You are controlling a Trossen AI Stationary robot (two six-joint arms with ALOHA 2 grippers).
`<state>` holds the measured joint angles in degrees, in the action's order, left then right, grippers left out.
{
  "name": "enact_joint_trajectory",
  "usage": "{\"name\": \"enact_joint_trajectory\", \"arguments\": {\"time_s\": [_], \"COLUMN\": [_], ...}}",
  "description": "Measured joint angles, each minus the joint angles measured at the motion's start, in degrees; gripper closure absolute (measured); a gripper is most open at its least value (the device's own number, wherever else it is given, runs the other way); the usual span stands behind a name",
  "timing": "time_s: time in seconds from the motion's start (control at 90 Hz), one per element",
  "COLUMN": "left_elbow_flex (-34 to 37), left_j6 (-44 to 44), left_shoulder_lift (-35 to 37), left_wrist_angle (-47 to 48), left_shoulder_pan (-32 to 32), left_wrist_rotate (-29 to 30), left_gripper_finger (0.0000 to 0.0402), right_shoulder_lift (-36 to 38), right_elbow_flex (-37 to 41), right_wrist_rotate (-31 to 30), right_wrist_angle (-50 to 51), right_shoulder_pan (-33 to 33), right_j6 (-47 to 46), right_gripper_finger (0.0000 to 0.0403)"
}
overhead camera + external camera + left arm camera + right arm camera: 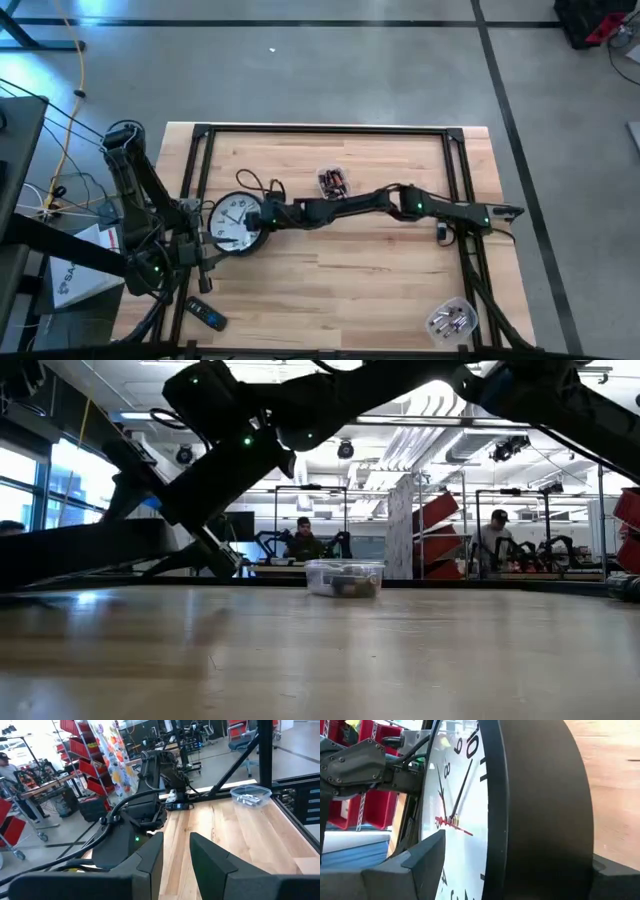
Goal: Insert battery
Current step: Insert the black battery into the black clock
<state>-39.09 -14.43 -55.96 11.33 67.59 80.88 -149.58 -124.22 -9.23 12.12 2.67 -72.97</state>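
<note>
A round wall clock (234, 221) with a white face and black rim lies at the left middle of the wooden desk (350, 280) in the high view. The right gripper (268, 216) reaches across from the right side of the frame and meets the clock's right edge; in the right wrist view its fingers (405, 870) sit one before the face and one behind the black case, grasping the clock (520, 810) by its rim. The left gripper (205, 262) hangs at the lower left of the desk, just below the clock, its fingers (150, 857) released with a gap between them and nothing held.

A clear tub of batteries (333, 181) stands above centre in the high view. A second clear tub (452, 320) sits at the lower right corner. A small dark remote (207, 314) lies at the lower left edge.
</note>
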Motion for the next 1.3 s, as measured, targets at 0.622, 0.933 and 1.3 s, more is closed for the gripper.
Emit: {"name": "enact_joint_trajectory", "arguments": {"time_s": [0.622, 0.933, 1.3], "left_elbow_flex": [0.0, 0.0, 0.0], "left_j6": [-0.4, -0.5, -0.5], "left_shoulder_lift": [0.0, 0.0, 0.0], "left_wrist_angle": [0.0, 0.0, 0.0], "left_shoulder_pan": [0.0, 0.0, 0.0], "left_wrist_rotate": [-0.9, -0.9, -2.9], "left_gripper_finger": [0.0323, 0.0323, 0.0323], "right_shoulder_lift": [0.0, 0.0, 0.6], "right_elbow_flex": [-3.4, -3.4, -3.5], "right_wrist_rotate": [1.3, 0.2, 4.8], "right_wrist_angle": [2.9, 4.3, 8.1], "right_shoulder_pan": [1.2, -0.1, -0.5], "right_j6": [8.8, 12.3, 24.8], "right_gripper_finger": [0.0083, 0.002, 0.0006]}}
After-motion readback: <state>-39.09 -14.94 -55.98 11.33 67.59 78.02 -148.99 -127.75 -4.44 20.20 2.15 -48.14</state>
